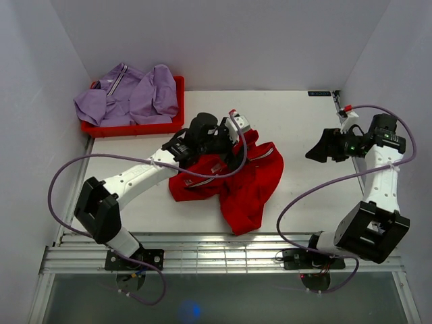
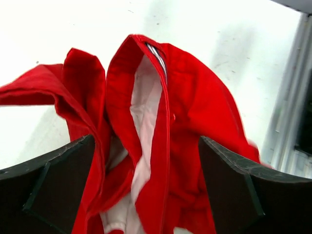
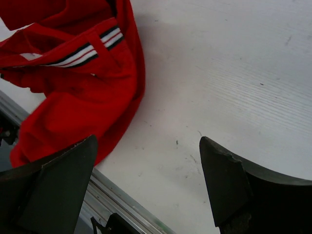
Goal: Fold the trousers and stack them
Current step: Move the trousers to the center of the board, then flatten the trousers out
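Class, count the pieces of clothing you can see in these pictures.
2: crumpled red trousers mid-table; a lilac garment in the red plastic tray, far left. Others may lie beneath.

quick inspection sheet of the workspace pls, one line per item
surface: white table, lightly scuffed
job's things: red trousers crumpled mid-table, unfolded, striped waistband showing
clutter: purple garment heaped in red tray, far left corner
grippers: left pincer open, trouser fabric between its fingers; right pincer open above bare table
cables: purple cables loop off both arms, the left one arching over the trousers
surroundings: white walls; metal rail at near edge
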